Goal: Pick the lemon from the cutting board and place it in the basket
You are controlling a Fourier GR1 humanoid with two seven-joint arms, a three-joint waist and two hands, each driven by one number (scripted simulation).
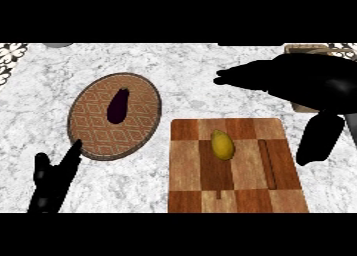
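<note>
One lemon (pixel 222 144) on one cutting board (pixel 188 167), one eggplant (pixel 118 106) on one round mat.

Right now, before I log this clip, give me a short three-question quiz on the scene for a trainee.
1. True or false: the lemon lies on the cutting board.
2. What already lies on the round mat? A) a dark eggplant B) a carrot C) a second lemon
3. Fill in: the right hand hovers open up and right of the board, holding nothing; the left hand rests, fingers up, at the view's lower ____.
Key: 1 true; 2 A; 3 left.
</note>
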